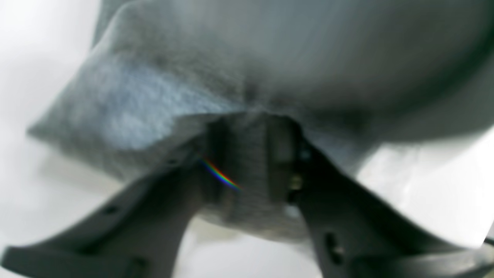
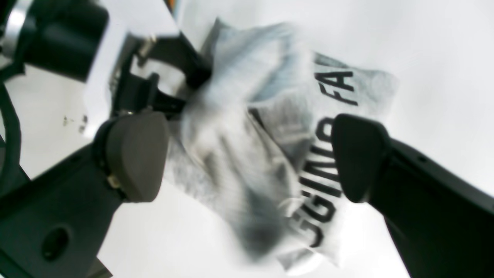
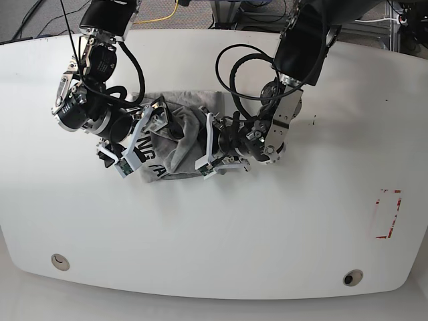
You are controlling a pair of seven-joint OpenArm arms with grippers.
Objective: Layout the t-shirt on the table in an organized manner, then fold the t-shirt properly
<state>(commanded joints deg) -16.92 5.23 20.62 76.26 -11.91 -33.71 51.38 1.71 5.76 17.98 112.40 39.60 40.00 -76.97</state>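
The grey t-shirt [image 3: 179, 137] lies crumpled in a heap on the white table [image 3: 267, 234], left of centre. Black lettering [image 2: 328, 146] shows on one fold. My left gripper [image 3: 208, 146] is at the heap's right side, shut on a bunch of the fabric [image 1: 247, 166] between its fingers. From the heap's left side my right gripper [image 3: 140, 142] is open, its two dark pads [image 2: 135, 154] spread wide over the t-shirt [image 2: 239, 154] without touching it. In the left wrist view the t-shirt [image 1: 231, 65] fills the upper frame, blurred.
A red dashed rectangle [image 3: 388, 214] marks the table's right side. Two grommet holes [image 3: 60, 261] [image 3: 352, 277] sit near the front edge. Black cables [image 3: 231, 67] loop from the left arm above the shirt. Small dark specks [image 2: 73, 121] dot the tabletop.
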